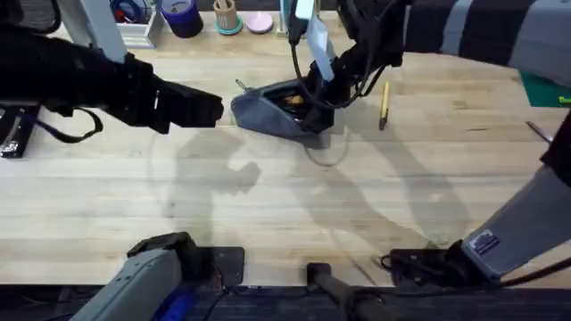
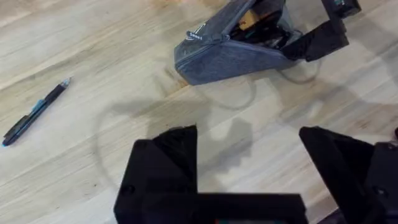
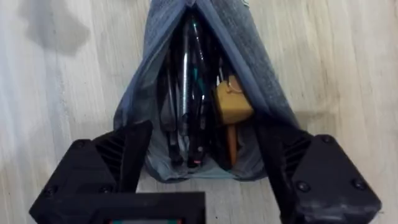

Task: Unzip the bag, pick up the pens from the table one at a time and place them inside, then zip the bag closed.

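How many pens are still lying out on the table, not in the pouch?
3: a yellow pen right of the open bag, a dark pen at the far right, and a dark blue pen on the table. Others may be hidden under the arms.

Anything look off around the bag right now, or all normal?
Mostly normal. The bag gapes open with dark pens and a tan wooden piece inside. Three pens remain out on the table: a yellow one beside the bag and two dark ones farther off.
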